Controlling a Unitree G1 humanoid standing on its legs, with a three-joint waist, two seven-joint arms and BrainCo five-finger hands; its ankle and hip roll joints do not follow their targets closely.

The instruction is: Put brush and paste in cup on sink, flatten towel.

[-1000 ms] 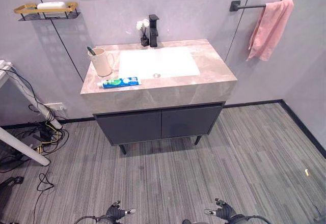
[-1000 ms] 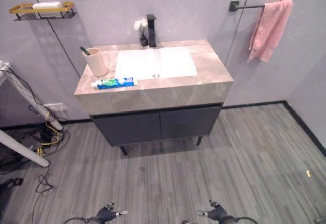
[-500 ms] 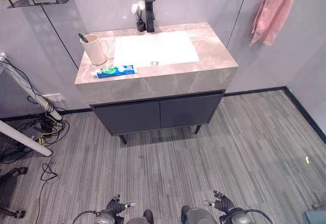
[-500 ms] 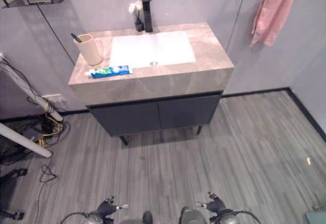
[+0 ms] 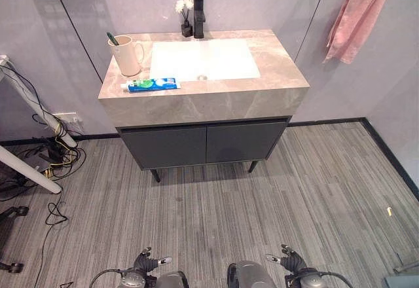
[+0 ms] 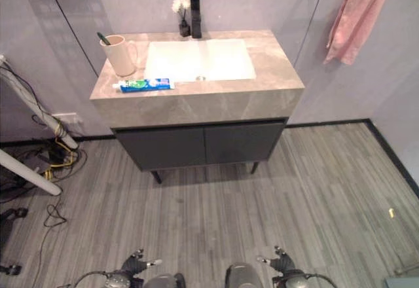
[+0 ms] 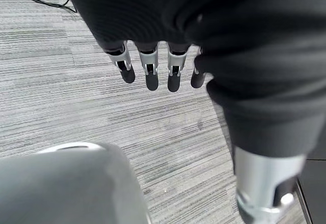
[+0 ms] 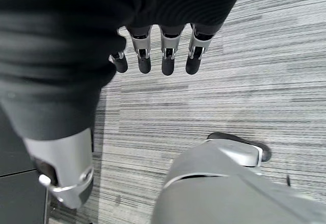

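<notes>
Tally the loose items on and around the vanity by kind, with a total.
Cup: 1
Toothbrush, standing in the cup: 1
Toothpaste tube, lying on the countertop: 1
Pink towel, bunched on the wall bar: 1
Small vase of white flowers by the faucet: 1
Total: 5

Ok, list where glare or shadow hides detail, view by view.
Left eye view: basin washed out to flat white; dark shadow under the cabinet. Left wrist view: even light on the floor, cover of the left hand near black. Right wrist view: the same for the right hand.
</notes>
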